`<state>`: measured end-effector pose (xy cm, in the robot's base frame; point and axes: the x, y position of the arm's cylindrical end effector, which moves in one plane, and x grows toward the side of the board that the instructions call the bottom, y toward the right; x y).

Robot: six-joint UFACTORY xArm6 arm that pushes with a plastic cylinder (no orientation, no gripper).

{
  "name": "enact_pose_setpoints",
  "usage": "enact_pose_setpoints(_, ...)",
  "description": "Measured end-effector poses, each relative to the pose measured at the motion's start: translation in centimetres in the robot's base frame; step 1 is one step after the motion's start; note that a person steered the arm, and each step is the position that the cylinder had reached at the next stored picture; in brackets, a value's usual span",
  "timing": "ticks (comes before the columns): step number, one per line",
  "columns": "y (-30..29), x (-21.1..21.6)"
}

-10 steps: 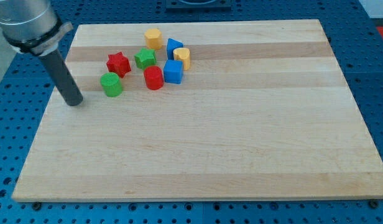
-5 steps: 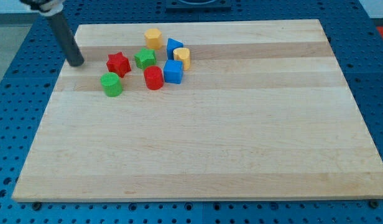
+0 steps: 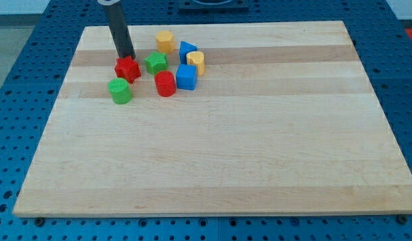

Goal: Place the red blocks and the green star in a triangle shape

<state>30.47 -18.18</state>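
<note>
The red star [image 3: 127, 69] lies near the view's top left of the board. The green star [image 3: 156, 63] lies just to its right. The red cylinder [image 3: 165, 84] lies below and right of the green star. My tip [image 3: 126, 55] stands right at the top edge of the red star, touching or nearly touching it. The rod rises from there out of the view's top.
A green cylinder [image 3: 120, 91] lies below the red star. A yellow block [image 3: 165, 41], a blue block [image 3: 186, 50], a yellow heart [image 3: 196, 61] and a blue cube [image 3: 186, 77] cluster right of the green star. The wooden board [image 3: 259, 147] lies on a blue pegboard.
My tip has moved from the board's left edge up and then right, ending just above the red star. The blocks have not visibly moved.
</note>
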Motion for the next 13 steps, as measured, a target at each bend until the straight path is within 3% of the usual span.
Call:
enact_pose_setpoints(3, 1.8, 4.9)
enact_pose_setpoints(8, 8.7, 5.0)
enact_pose_setpoints(13, 9.5, 2.5)
